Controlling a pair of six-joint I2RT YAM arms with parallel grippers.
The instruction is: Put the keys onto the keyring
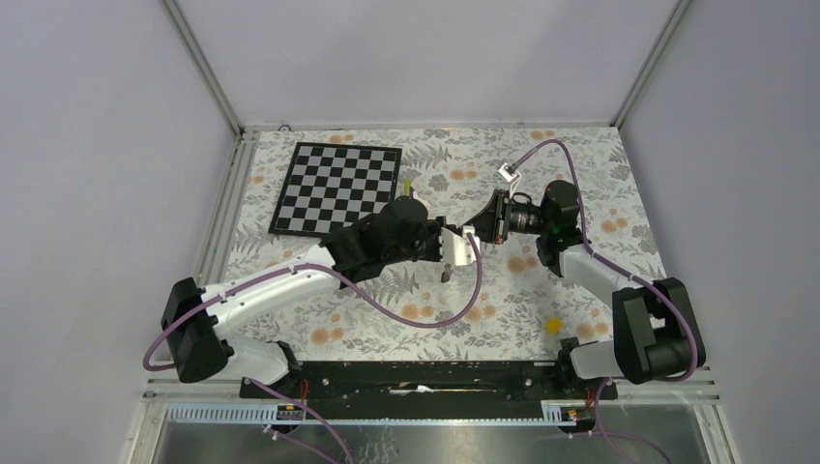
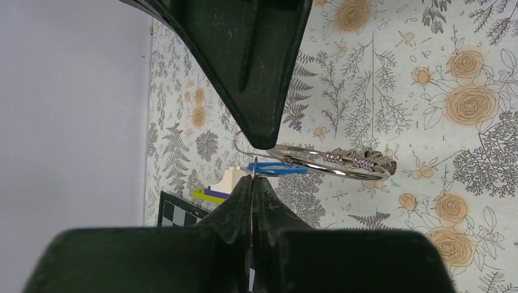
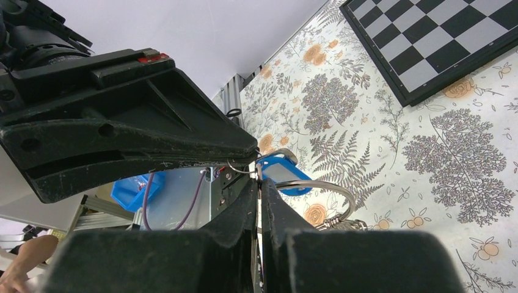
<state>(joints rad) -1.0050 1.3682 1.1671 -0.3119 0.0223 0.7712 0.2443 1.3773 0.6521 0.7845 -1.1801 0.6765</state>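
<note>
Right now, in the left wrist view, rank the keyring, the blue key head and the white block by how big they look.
1. keyring, clearly the widest.
2. blue key head, seen nearly edge-on.
3. white block, but it lies farther from the camera, so this last placing is unsure.

blue key [image 2: 282, 168] partly behind the left gripper [image 2: 251, 182], keyring [image 2: 357, 160] end behind the right gripper [image 2: 262, 139]

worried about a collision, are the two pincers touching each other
Apart: left wrist view shows a clear gap between the left pincer and right pincer.
</note>
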